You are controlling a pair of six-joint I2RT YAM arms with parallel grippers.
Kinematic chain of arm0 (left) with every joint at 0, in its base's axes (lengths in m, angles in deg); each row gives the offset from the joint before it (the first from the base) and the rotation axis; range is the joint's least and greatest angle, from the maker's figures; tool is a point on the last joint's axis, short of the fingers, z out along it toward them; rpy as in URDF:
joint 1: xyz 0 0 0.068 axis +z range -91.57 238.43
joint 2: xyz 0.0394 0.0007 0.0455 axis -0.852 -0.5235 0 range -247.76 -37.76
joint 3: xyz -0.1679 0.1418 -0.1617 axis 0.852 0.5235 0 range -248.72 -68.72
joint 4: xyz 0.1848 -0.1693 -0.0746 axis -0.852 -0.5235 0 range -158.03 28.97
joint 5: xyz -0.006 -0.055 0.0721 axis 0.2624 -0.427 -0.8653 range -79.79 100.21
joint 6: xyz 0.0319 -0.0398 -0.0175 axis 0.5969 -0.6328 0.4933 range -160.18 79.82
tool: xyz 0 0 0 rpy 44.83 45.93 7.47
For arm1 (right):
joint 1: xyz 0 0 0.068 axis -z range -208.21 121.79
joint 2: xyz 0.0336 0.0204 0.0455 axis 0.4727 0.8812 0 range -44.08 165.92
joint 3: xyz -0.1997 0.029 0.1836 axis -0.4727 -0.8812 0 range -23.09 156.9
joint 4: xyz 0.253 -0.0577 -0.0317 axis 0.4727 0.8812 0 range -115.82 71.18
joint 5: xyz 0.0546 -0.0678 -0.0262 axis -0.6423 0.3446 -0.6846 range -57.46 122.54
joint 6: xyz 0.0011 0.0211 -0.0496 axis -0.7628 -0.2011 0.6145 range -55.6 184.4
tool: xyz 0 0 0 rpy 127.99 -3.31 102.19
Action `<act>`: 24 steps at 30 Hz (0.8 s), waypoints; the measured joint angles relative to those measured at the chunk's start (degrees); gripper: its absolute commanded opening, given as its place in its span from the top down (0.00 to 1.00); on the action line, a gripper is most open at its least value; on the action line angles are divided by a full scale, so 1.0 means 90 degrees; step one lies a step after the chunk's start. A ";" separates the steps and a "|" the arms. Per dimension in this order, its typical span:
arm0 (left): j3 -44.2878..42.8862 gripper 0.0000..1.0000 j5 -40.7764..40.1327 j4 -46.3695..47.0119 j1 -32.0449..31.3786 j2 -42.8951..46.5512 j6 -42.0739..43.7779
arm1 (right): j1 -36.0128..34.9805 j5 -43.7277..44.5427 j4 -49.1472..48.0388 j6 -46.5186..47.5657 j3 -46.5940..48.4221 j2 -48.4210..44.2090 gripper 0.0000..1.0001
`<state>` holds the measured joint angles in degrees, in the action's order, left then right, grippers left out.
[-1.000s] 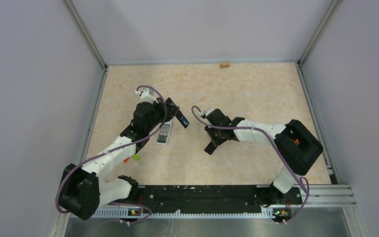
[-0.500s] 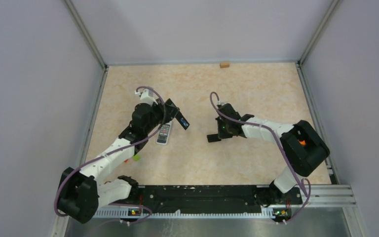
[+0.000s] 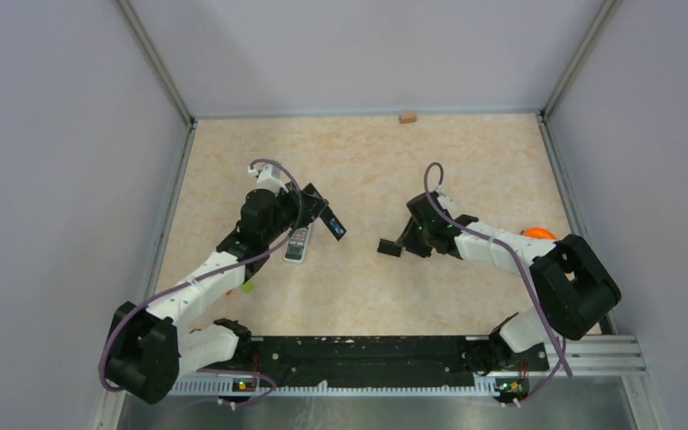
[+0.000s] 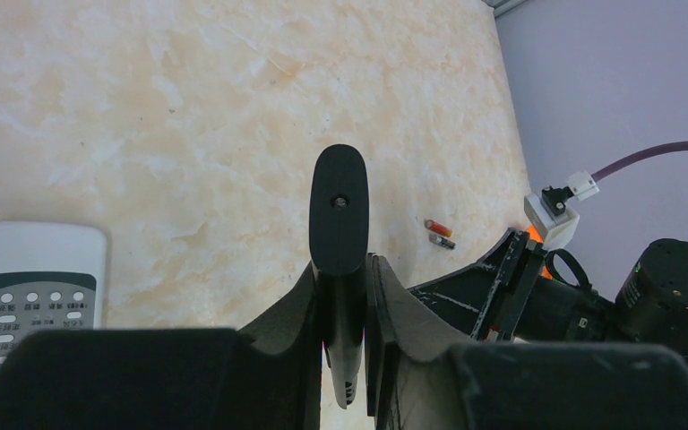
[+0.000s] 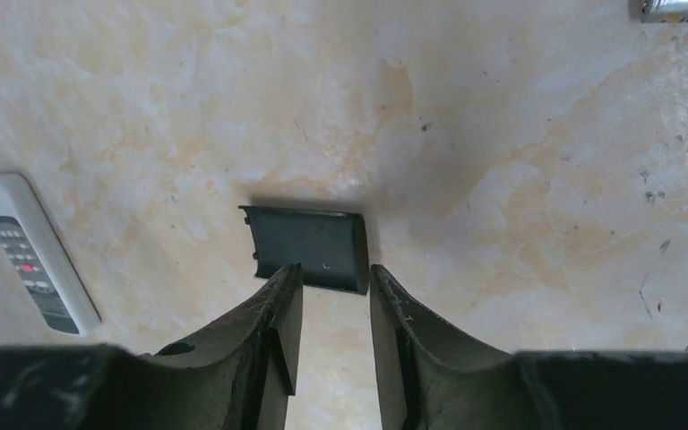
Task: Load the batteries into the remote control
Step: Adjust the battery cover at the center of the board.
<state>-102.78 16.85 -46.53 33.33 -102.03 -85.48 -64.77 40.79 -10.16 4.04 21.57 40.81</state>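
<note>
— Which step were we on?

— The early one, as we judged it: the case opened, nothing loaded yet. Our left gripper [image 4: 341,296] was clamped on the black remote [image 4: 339,210] and held it on end above the table [image 3: 466,170]. A black battery cover [image 5: 309,244] lay flat on the table just past the tips of our right gripper [image 5: 333,287]. Its fingers stood a little apart with bare table showing between them, and as far as we could see they held nothing.

— And where were the batteries [image 4: 439,235]?

— We saw two tiny red-and-dark ones lying side by side on the table, well apart from the held remote and near the right arm. We could not see the remote's bay, so we could not say whether anything sat in it.

— What did the next move call for?

— We reckoned the right gripper had to leave the cover and go to the batteries. It would need to straddle one of them across its slim body. They lay so close together that a careless closing would have nudged the second one away. The left gripper, we thought, had to present the open bay toward the right arm, though we could not tell which face carried it.

— What about the white remote [image 4: 34,278]?

— It lay flat with its buttons up, beside the left gripper. We took it to be outside the job, since the loose cover matched the black remote.
</note>
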 measured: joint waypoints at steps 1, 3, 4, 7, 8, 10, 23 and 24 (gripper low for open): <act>0.0000 1.00 -0.0005 0.0000 0.0000 0.0000 0.0002 | 0.0000 0.0005 0.0002 -0.0109 0.0000 -0.0027 0.59; 0.0000 1.00 -0.0034 0.0002 0.0000 0.0000 0.0029 | 0.0000 0.0063 0.0022 -0.0172 0.0000 -0.0134 0.59; 0.0000 1.00 -0.0053 0.0000 0.0000 0.0000 0.0034 | 0.0000 0.0138 0.0044 -0.0146 0.0002 -0.0209 0.60; 0.0000 1.00 -0.0126 0.0000 0.0000 0.0005 0.0058 | 0.0010 0.0476 0.0119 0.0233 0.0066 -0.0432 0.77; 0.0000 1.00 -0.0172 0.0000 0.0000 0.0005 0.0070 | 0.0024 0.0585 0.0131 0.0427 0.0117 -0.0454 0.83; 0.0000 1.00 -0.0197 0.0000 0.0000 0.0005 0.0085 | 0.0092 0.0721 0.0163 0.0916 0.0260 -0.0432 0.90; 0.0000 1.00 -0.0226 -0.0036 0.0007 0.0005 0.0170 | 0.0248 0.0398 0.0644 0.3147 0.1591 0.1430 0.95; 0.0000 1.00 -0.0226 -0.0046 0.0010 0.0005 0.0172 | 0.0245 0.0355 0.0680 0.3201 0.1596 0.1472 0.95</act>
<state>-102.78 14.81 -46.94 33.42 -101.99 -83.92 -62.56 43.98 -4.04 32.85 35.93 54.05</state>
